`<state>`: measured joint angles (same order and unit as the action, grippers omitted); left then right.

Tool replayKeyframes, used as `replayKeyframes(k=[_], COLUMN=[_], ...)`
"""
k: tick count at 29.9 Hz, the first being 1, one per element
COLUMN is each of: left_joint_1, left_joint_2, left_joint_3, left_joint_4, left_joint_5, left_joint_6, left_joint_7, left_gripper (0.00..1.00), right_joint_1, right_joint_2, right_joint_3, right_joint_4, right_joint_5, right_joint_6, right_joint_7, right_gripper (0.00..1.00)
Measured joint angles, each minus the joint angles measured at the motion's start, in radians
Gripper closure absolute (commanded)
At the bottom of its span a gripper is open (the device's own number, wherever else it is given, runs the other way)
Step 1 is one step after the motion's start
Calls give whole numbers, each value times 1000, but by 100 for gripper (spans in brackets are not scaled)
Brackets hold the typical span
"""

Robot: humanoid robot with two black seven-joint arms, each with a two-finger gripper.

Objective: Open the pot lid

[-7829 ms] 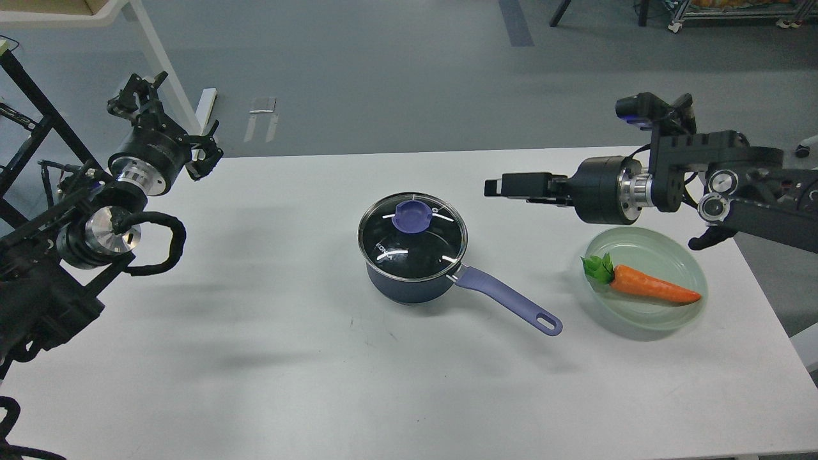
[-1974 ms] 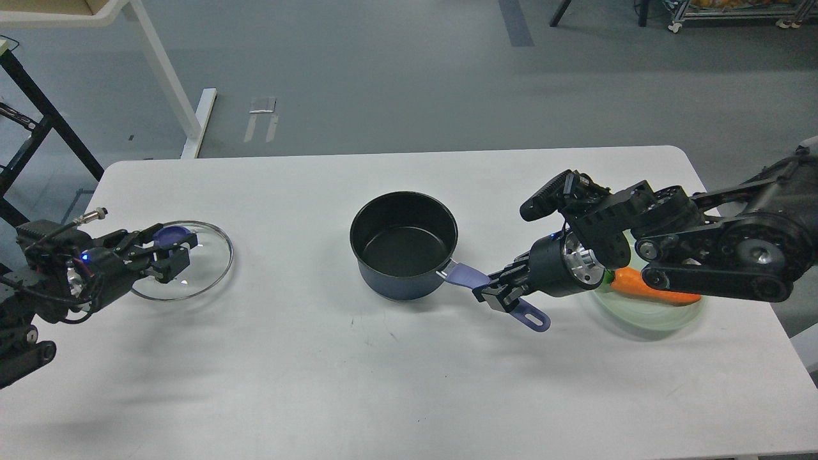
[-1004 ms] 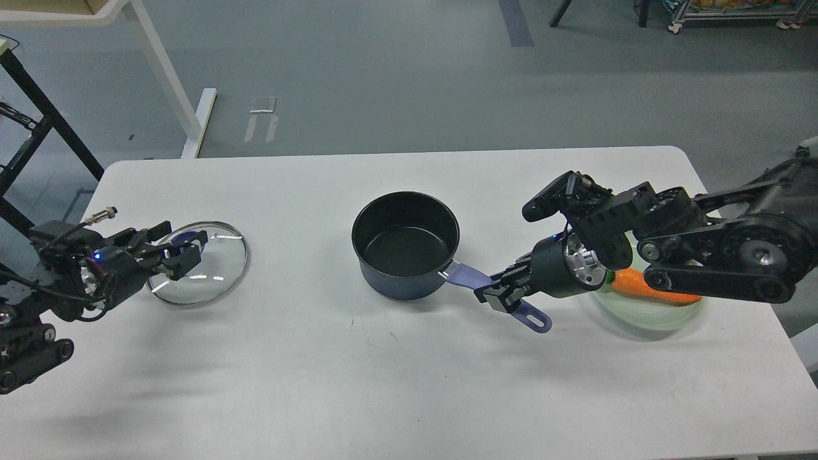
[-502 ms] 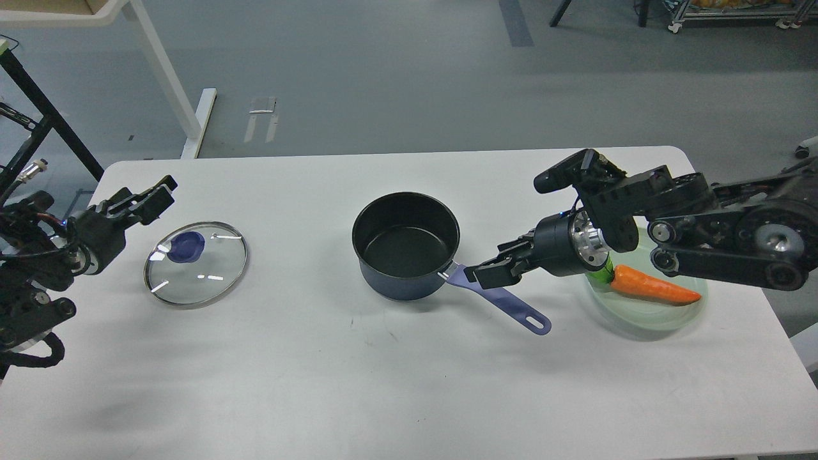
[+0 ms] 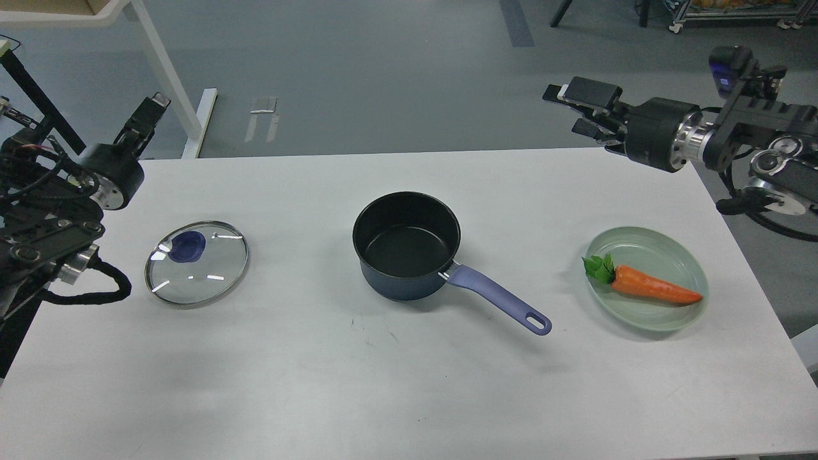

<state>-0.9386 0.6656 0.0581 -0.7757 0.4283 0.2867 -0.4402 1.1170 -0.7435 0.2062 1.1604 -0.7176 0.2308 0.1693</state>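
The dark navy pot (image 5: 409,281) stands uncovered at the middle of the white table, its black inside showing. Its lavender handle (image 5: 497,300) points to the front right. The glass lid (image 5: 204,275) lies flat on the table to the left of the pot, with its purple-blue knob (image 5: 186,246) up. My left gripper (image 5: 146,118) is raised above the table's far left corner, well clear of the lid, and its fingers cannot be told apart. My right gripper (image 5: 585,108) is open and empty, raised above the far right edge of the table.
A pale green plate (image 5: 645,237) with an orange carrot (image 5: 655,289) sits at the right side of the table (image 5: 383,383). A white table leg (image 5: 163,70) and a black frame (image 5: 25,83) stand on the floor at the back left.
The lid came off the pot and my left gripper let it go on the table at the left. Both grippers have since lifted up and away; the right one released the pot handle.
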Motion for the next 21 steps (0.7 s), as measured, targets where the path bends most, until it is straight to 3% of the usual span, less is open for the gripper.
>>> replayKeyframes(k=[7,13,21], left_joint_1=[-8,-5,6], left_joint_2=[-116,-217,-282], left_joint_3=[-113,-240,-333], left_joint_4=[14,102,180], left_joint_5=[-204,-377,-618], left_joint_6=[-100,-225,-363], left_joint_7=[-3,0,1], left_gripper=[1,1,1], right_joint_1=[-166,-189,-230], right_joint_2=[41,144,279], right_joint_3=[226,318,473], right_joint_4=[-153,-361,-472], right_joint_5=[243,548,813], right_joint_6=[-23,-29,-27], right_joint_7=[0,2,30], right_gripper=[1,1,1])
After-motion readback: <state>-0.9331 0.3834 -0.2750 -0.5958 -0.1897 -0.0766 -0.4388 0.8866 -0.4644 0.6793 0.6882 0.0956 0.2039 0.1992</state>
